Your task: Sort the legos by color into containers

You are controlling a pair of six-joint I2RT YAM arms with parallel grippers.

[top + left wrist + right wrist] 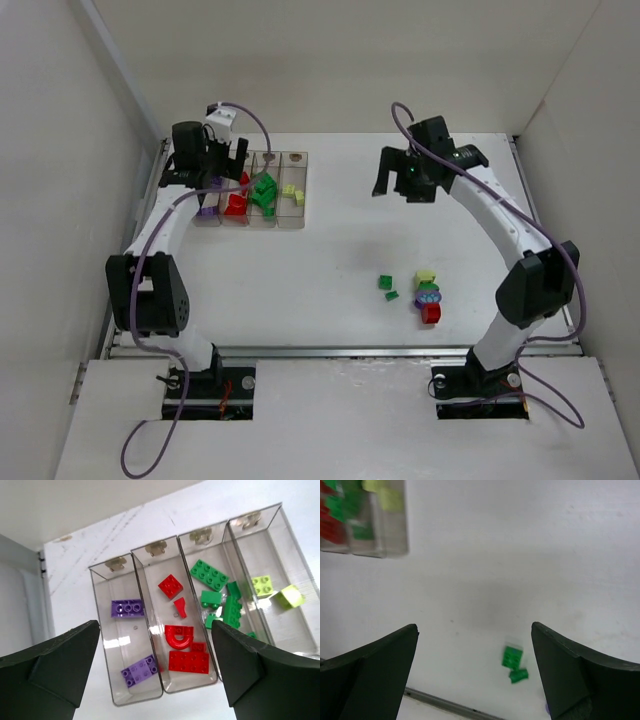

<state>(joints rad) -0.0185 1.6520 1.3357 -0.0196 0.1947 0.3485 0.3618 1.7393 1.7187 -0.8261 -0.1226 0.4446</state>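
Most legos already lie sorted in the containers (pixel 297 157) at the upper left of the top view. Seen from the left wrist, these hold purple bricks (pixel 127 608), red bricks (pixel 188 661), green bricks (pixel 209 575) and pale yellow bricks (pixel 262 585), from left to right. A loose cluster (pixel 428 296) and two green pieces (pixel 385 283) sit on the bench (pixel 330 240), lower right of centre. The left jaws hang spread and empty over the bins. The right jaws are spread and empty above bare bench.
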